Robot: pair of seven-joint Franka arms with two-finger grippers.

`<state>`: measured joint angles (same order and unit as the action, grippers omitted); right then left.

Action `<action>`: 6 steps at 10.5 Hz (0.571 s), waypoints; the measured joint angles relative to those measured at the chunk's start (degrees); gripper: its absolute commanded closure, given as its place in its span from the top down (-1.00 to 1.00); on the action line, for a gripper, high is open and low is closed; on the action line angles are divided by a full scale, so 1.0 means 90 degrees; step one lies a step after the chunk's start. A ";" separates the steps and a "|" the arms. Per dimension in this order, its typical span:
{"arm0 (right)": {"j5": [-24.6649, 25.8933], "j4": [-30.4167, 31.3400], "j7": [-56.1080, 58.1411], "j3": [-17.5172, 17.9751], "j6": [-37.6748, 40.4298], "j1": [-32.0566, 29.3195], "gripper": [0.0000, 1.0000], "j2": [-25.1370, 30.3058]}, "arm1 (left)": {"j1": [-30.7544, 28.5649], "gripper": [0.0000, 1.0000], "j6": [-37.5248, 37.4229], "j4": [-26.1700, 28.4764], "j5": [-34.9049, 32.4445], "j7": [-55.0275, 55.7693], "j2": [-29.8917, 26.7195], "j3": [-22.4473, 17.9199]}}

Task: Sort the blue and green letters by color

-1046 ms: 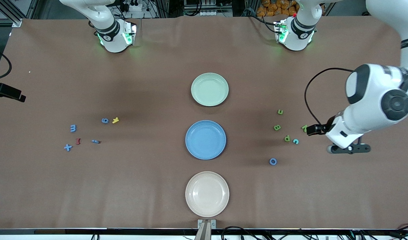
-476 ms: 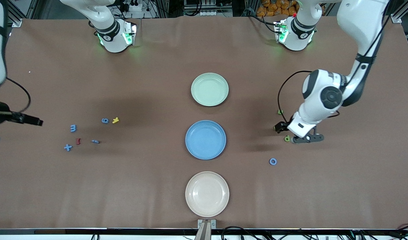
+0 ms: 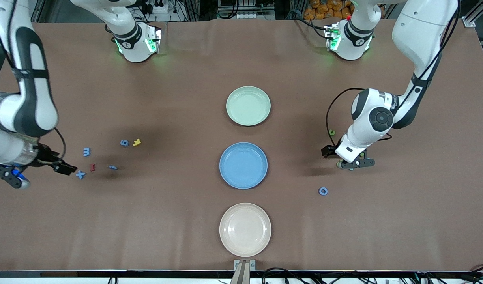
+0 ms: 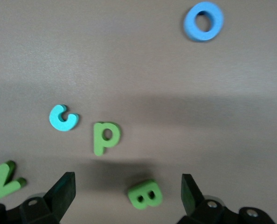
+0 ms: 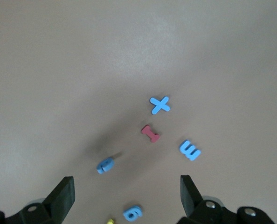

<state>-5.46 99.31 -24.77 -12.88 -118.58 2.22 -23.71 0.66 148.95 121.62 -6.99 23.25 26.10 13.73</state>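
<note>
Toward the left arm's end lie green letters: a B (image 4: pixel 145 193), a p (image 4: pixel 105 136), an N (image 4: pixel 5 181) and a small one (image 3: pixel 332 132). A light blue c (image 4: pixel 63 117) and a blue O (image 3: pixel 323 191) lie there too. My left gripper (image 3: pixel 352 163) hangs open over the green B, which shows between its fingers (image 4: pixel 128 185). Toward the right arm's end lie a blue x (image 3: pixel 80 174), m (image 3: pixel 87 151), 6 (image 3: pixel 124 142) and a small blue piece (image 3: pixel 113 167). My right gripper (image 3: pixel 12 179) is open beside the x, holding nothing (image 5: pixel 127 185).
Three plates stand in a row down the table's middle: pale green (image 3: pixel 248 118), blue (image 3: pixel 243 181) and beige (image 3: pixel 245 248), all bare. A yellow letter (image 3: pixel 137 142) and a dark red letter (image 3: pixel 92 167) lie among the blue ones.
The left arm swung in toward the plates and now covers the green letters. The right arm came into view and moved its open gripper up beside the blue x.
</note>
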 measured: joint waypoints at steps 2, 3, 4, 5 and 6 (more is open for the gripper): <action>-0.0004 0.0049 -0.1175 0.0005 -0.0383 0.0207 1.00 -0.0279 | -0.0062 1.00 0.0193 -0.0060 -0.0325 0.0004 0.0242 -0.0109; -0.0008 0.0050 -0.1891 0.0005 -0.0622 0.0277 1.00 -0.0395 | -0.0070 1.00 0.0211 -0.0154 -0.0344 0.0004 0.0391 -0.0149; -0.0010 0.0053 -0.2726 0.0009 -0.0909 0.0335 1.00 -0.0512 | -0.0070 1.00 0.0214 -0.0260 -0.0345 0.0004 0.0549 -0.0173; -0.0012 0.0055 -0.3616 0.0013 -0.1226 0.0398 1.00 -0.0630 | -0.0069 1.00 0.0216 -0.0357 -0.0346 0.0004 0.0689 -0.0182; -0.0012 0.0055 -0.4368 0.0018 -0.1479 0.0452 1.00 -0.0730 | -0.0069 1.00 0.0214 -0.0407 -0.0346 0.0004 0.0727 -0.0183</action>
<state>-5.57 99.80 -64.08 -12.72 -131.89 6.29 -30.28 0.04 150.87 117.96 -10.11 23.29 32.64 12.08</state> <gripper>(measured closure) 0.000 0.000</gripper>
